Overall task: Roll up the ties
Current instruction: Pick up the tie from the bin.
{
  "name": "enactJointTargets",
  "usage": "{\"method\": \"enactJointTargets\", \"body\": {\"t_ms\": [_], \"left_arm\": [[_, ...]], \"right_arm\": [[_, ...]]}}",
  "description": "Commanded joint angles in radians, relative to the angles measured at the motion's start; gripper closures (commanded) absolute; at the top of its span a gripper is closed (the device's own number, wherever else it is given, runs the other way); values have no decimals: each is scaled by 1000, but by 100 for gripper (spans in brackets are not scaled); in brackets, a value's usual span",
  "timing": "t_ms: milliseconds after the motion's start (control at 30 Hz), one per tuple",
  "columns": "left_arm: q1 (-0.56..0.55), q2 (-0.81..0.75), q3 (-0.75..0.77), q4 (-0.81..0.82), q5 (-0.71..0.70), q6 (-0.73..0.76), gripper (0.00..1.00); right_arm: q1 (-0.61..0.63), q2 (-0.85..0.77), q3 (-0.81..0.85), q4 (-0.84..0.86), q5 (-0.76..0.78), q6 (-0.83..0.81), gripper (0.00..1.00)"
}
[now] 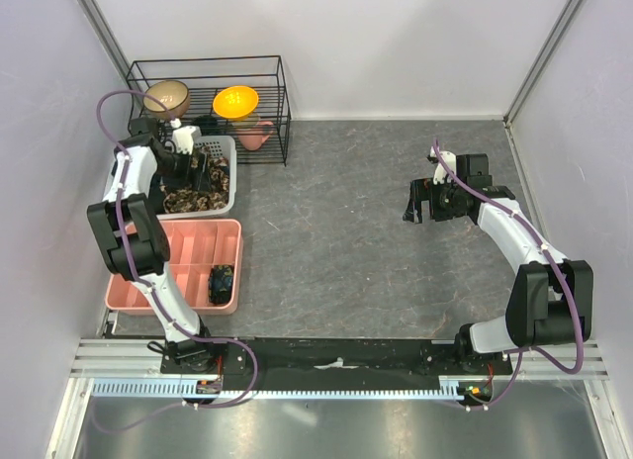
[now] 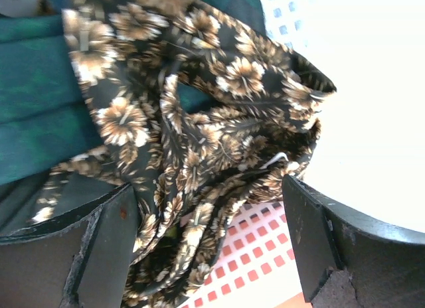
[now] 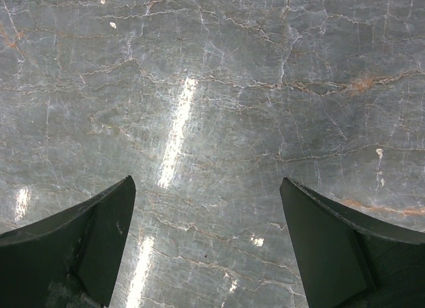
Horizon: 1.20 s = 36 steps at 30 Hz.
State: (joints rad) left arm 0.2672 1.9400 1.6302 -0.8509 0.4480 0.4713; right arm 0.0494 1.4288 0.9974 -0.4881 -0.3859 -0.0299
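A crumpled brown-and-tan flowered tie point(image 2: 199, 122) lies in the white mesh basket point(image 1: 226, 178), on top of a dark teal tie point(image 2: 40, 89). My left gripper point(image 2: 206, 195) is open, low inside the basket, its jaws wide apart on either side of a fold of the brown tie. In the top view the left gripper point(image 1: 186, 164) is over the tie heap point(image 1: 198, 194). A small dark coiled tie point(image 1: 222, 281) sits in the pink tray point(image 1: 178, 243). My right gripper point(image 1: 419, 202) is open and empty above bare table, as the right wrist view point(image 3: 206, 188) shows.
A black wire rack point(image 1: 213, 103) at the back left holds a tan bowl point(image 1: 166, 97), an orange bowl point(image 1: 235, 103) and a pink jug point(image 1: 257, 135). Grey marble tabletop point(image 1: 336, 241) lies between the arms. Walls close in on both sides.
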Motion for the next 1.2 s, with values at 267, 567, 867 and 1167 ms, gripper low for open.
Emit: {"method": "enactJointTargets", "body": {"t_ms": [267, 567, 867, 1167], "left_arm": [[-31, -39, -98, -13, 51, 89, 15], [-33, -53, -69, 7, 76, 67, 86], [-25, -266, -13, 67, 66, -17, 98], [-36, -361, 108, 69, 136, -114, 98]], "right_arm": [[1, 13, 41, 6, -8, -11, 2], [0, 30, 50, 3, -13, -11, 2], [1, 24, 66, -6, -21, -10, 2], [0, 10, 72, -14, -33, -11, 2]]}}
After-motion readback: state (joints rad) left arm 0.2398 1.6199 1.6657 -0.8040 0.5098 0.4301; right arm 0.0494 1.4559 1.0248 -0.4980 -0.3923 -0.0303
